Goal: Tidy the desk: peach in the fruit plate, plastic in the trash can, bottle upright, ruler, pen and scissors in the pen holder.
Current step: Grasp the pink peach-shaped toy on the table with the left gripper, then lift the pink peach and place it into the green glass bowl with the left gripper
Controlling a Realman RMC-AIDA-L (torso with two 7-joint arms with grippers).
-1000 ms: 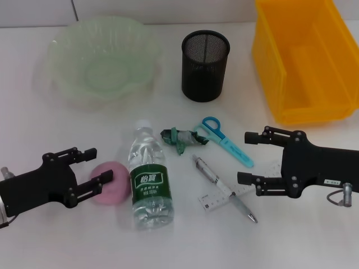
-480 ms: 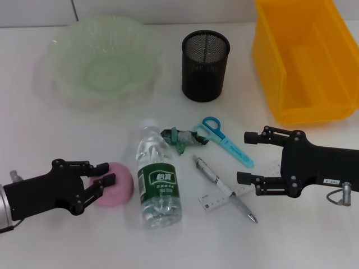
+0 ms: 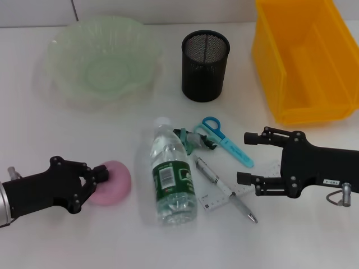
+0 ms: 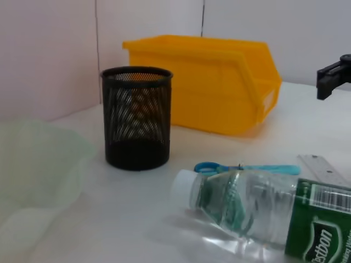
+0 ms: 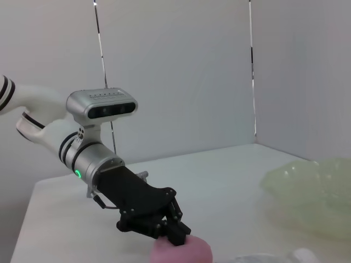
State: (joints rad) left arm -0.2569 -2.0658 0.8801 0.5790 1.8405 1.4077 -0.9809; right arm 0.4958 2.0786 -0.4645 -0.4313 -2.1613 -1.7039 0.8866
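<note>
The pink peach (image 3: 115, 182) lies on the table at the front left. My left gripper (image 3: 96, 180) is closed on its left side; the right wrist view shows the fingers (image 5: 174, 233) pinched on the peach (image 5: 189, 252). The water bottle (image 3: 173, 176) lies on its side, cap toward the crumpled green plastic (image 3: 193, 139). Blue scissors (image 3: 224, 140), a pen (image 3: 224, 190) and a clear ruler (image 3: 216, 200) lie to its right. My right gripper (image 3: 244, 157) is open and empty above the ruler's end. The black mesh pen holder (image 3: 205, 64) stands at the back.
The pale green fruit plate (image 3: 61, 84) sits at the back left. The yellow bin (image 3: 263, 61) stands at the back right. The left wrist view shows the pen holder (image 4: 136, 118), bin (image 4: 219, 82), bottle (image 4: 263, 211) and scissors (image 4: 247, 168).
My left gripper turned and closed on the peach. The bottle rolled right, up against the plastic and the pen. The right arm has not moved.
</note>
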